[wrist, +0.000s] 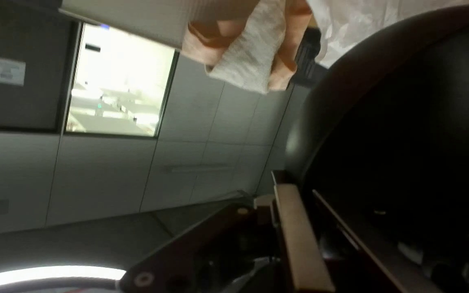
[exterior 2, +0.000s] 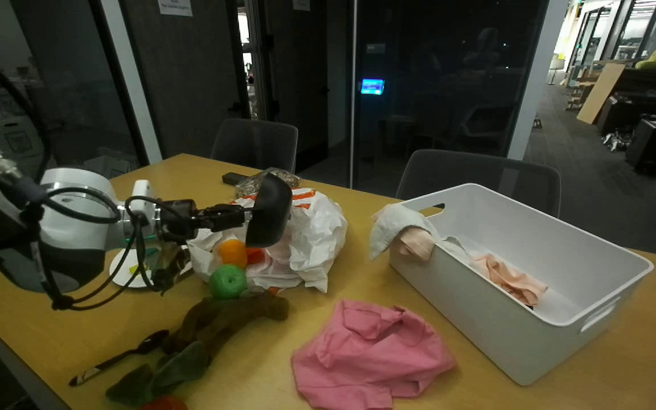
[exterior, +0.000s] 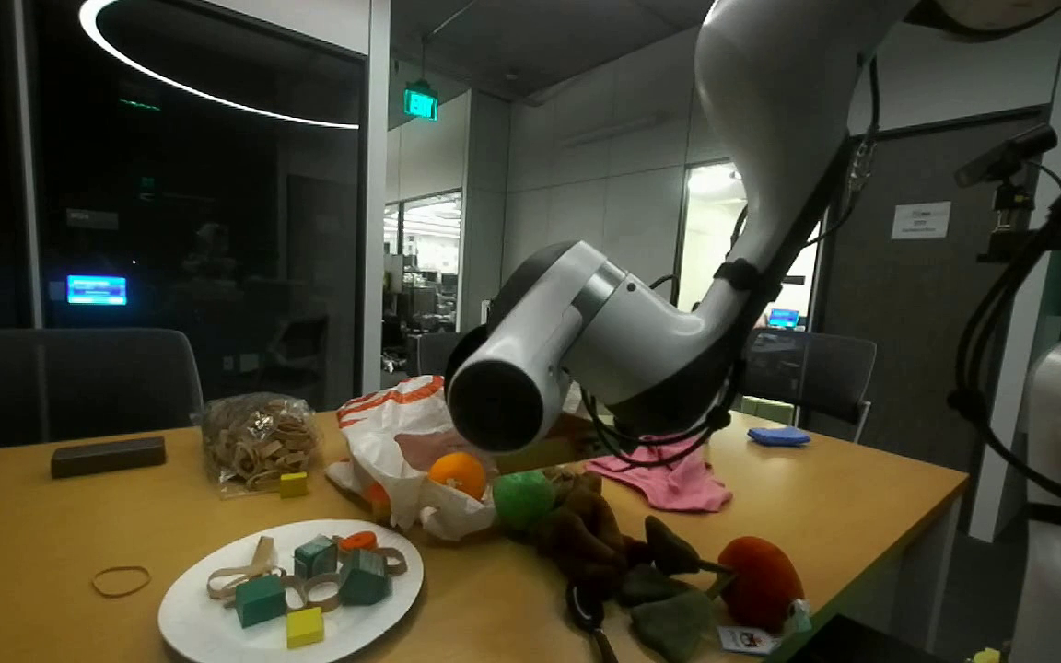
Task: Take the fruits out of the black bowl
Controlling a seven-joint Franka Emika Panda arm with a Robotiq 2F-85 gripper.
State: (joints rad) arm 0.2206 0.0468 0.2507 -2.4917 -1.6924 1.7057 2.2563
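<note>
Fingers (wrist: 304, 240) clasp the tilted black bowl (exterior 2: 271, 212) by its edge — fruits (exterior 2: 232, 253) lie outside, below.

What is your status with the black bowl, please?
Gripper shut on tipped black bowl. Orange fruit, green fruit outside it. White bag close by, possibly in the way.

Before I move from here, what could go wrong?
The bowl, tipped on its side in the gripper, might twist or slip if jerked. Lowered carelessly, it could catch the crumpled bag and perhaps disturb the orange among its folds. The round green fruit lies beside the bag, so a knock could send it rolling.
</note>
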